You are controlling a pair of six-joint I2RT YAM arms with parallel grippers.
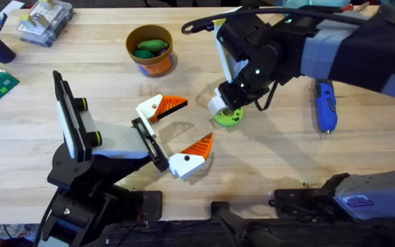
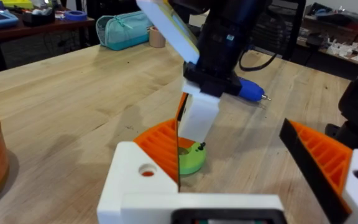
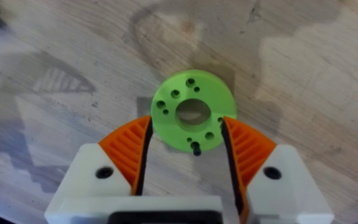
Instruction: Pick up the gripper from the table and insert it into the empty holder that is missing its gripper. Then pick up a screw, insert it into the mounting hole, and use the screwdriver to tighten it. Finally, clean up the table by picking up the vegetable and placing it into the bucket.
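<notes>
Nearest to us, the left gripper point(image 1: 184, 130) hovers well above the table point(image 1: 36, 150) in front of its base, its white fingers with orange ribbed pads point(image 1: 199, 145) spread wide and holding nothing.

Just beyond it, we see the right gripper point(image 1: 226, 110) pointing down at the middle of the table, where a lime-green ring with small dark holes lies flat on the wood. In the right wrist view the ring point(image 3: 192, 111) sits between the two orange pads point(image 3: 127, 149), which stand right at its sides; we cannot tell whether they press it or only frame it.

To the right, well apart, the blue screwdriver point(image 1: 325, 104) lies on the table.

Farther back, the orange bucket point(image 1: 150, 49) stands upright with dark green pieces point(image 1: 149, 48) inside.
</notes>
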